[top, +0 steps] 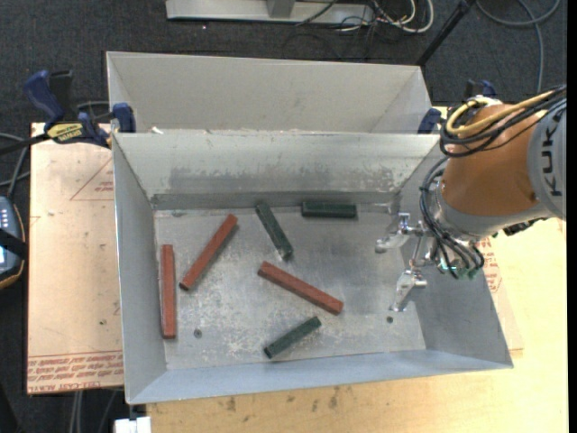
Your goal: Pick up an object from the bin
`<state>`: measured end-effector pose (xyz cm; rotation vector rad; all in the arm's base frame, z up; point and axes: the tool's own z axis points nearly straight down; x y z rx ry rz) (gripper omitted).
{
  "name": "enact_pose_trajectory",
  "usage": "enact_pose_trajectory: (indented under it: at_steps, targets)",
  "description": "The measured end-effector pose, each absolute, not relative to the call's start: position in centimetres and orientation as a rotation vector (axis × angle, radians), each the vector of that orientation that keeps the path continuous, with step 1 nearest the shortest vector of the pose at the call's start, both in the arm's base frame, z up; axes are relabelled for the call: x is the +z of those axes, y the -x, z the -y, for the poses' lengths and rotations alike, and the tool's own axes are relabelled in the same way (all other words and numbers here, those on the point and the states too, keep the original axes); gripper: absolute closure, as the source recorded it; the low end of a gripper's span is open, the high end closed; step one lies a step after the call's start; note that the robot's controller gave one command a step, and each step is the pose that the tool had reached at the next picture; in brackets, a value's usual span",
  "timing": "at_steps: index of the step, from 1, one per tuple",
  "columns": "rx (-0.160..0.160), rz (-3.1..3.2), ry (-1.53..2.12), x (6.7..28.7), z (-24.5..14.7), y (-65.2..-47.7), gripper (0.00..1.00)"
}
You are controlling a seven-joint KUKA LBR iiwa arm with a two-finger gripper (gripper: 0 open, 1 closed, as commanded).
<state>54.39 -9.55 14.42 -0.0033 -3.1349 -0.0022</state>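
My gripper hangs over the right part of the bin floor, fingers spread wide open with only bare metal between them. Nearest to it, on its left, a long red bar lies slanted in the middle of the bin. A dark green bar lies below that, near the front wall. A short dark green block rests against the back wall, up and left of the gripper. None of these touches the fingers.
Another dark green bar lies slanted at the centre back. Two red bars are on the left: one slanted, one lying along the left wall. The arm with its orange cover stands over the bin's right rim.
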Motion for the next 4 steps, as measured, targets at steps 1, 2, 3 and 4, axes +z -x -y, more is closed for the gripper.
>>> enact_pose_trajectory:
  at_steps: [1,2,3,4]
  targets:
    - [-0.001,3.142,0.000,14.8,9.5,-54.6,0.00]
    - [0.005,3.147,-0.091,12.9,7.4,-54.0,0.00]
    - [0.000,3.158,0.061,7.8,2.5,-54.4,1.00]
    - [0.000,3.158,0.060,7.8,2.5,-54.4,1.00]
